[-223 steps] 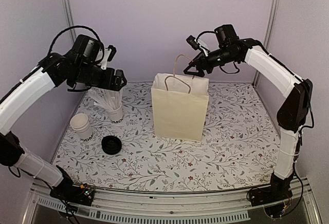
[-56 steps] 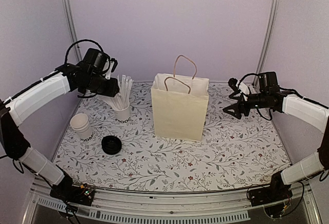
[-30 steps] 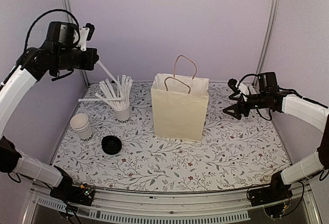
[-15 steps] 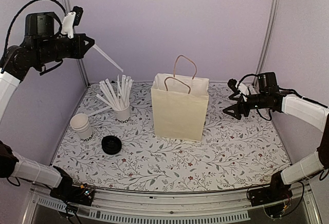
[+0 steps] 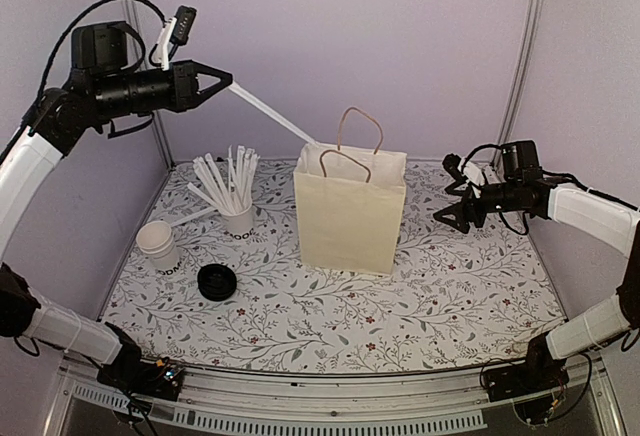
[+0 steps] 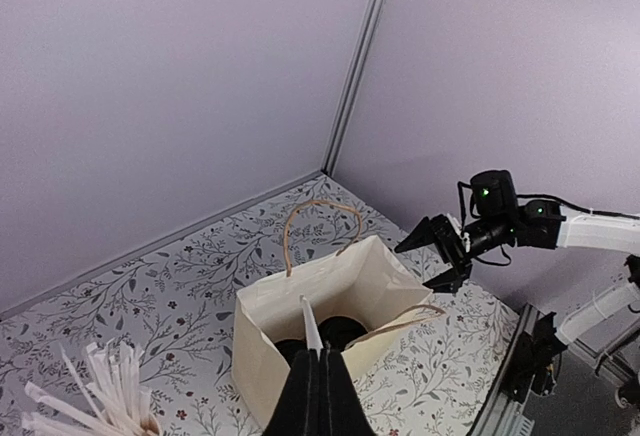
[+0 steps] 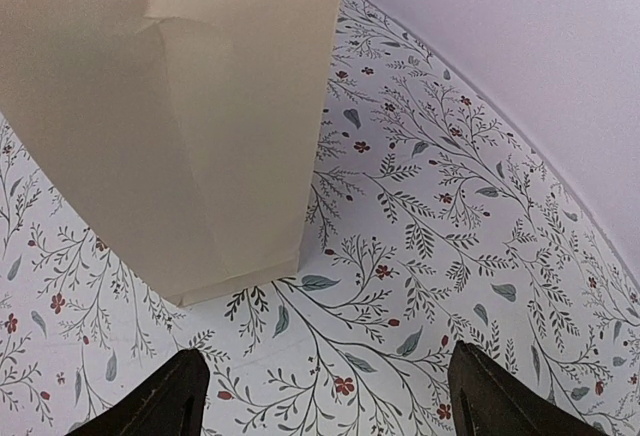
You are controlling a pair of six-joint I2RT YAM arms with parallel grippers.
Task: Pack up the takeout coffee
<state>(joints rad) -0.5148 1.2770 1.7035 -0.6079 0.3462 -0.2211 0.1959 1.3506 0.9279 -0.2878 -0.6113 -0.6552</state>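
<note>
A cream paper bag [image 5: 350, 211] stands open in the middle of the table. Looking down through its mouth [image 6: 300, 306], the left wrist view shows the takeout coffee [image 6: 341, 332] only as a round black lid, with a second dark round shape beside it. My left gripper [image 5: 225, 81] is high on the left, shut on a thin white stick [image 5: 270, 113]. The stick slants down to the bag's top left corner, and its tip [image 6: 308, 314] hangs over the opening. My right gripper [image 5: 450, 211] stands open and empty, low, to the right of the bag [image 7: 180, 106].
A white cup of white sticks [image 5: 232, 218] stands left of the bag. A stack of lidless white cups [image 5: 160, 246] and a loose black lid [image 5: 216, 281] lie nearer the left edge. Metal posts rise at both back corners.
My left arm has risen from above the cup of sticks, carrying the stick, whose tip now reaches the bag's mouth. The right arm has moved down and to the right.
</note>
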